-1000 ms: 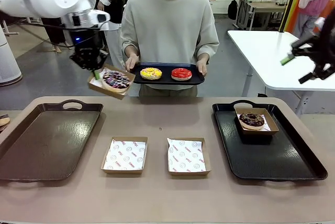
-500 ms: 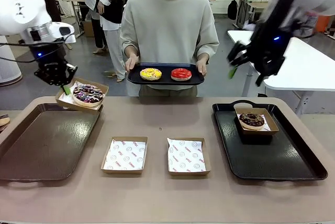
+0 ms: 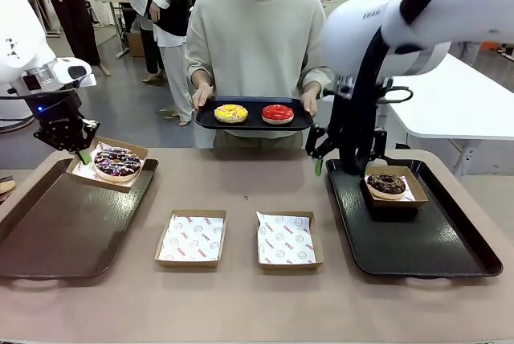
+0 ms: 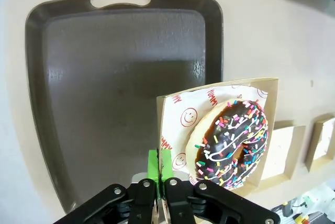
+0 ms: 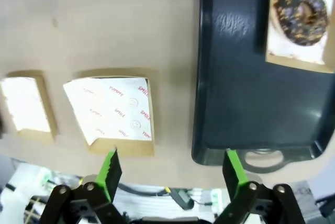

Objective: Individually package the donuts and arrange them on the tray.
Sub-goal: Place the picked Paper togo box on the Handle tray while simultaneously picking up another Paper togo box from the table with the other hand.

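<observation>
Front view, 9 o'clock side of the bench (image 3: 241, 175): left gripper (image 3: 83, 155) with fingers clenched on the 9 o'clock wall of a paper-lined cardboard box (image 3: 132, 149). Dark purple sprinkled donut (image 3: 117, 162) lying in that box, box slightly tilted over the 12 o'clock rim of the brown tray (image 3: 72, 223); held well above it, not touching the rim.

Left wrist view: green fingers (image 4: 153, 161) pinched flat together on the box edge, dark purple sprinkled donut (image 4: 233, 143) at 3 o'clock of them, brown tray (image 4: 120, 77) below.

Front view, 3 o'clock side: right gripper (image 3: 348, 165) hanging over the 12 o'clock rim of the black tray (image 3: 426, 247), near its 9 o'clock corner. Chocolate-brown donut (image 3: 386, 184) in its own box at the 12 o'clock end of that tray, just beside the gripper.

Right wrist view: fingers (image 5: 111, 169) released, spread wide, nothing between them.

Front view, 6 o'clock of centre: two empty lined boxes (image 3: 191, 238) side by side between the trays.

Front view, 12 o'clock: person's hands (image 3: 201, 96) gripping both ends of a small black serving tray (image 3: 253, 124); yellow sprinkled donut (image 3: 231, 112) at its 9 o'clock, glossy red donut (image 3: 278, 113) at its 3 o'clock, near each other but apart.
</observation>
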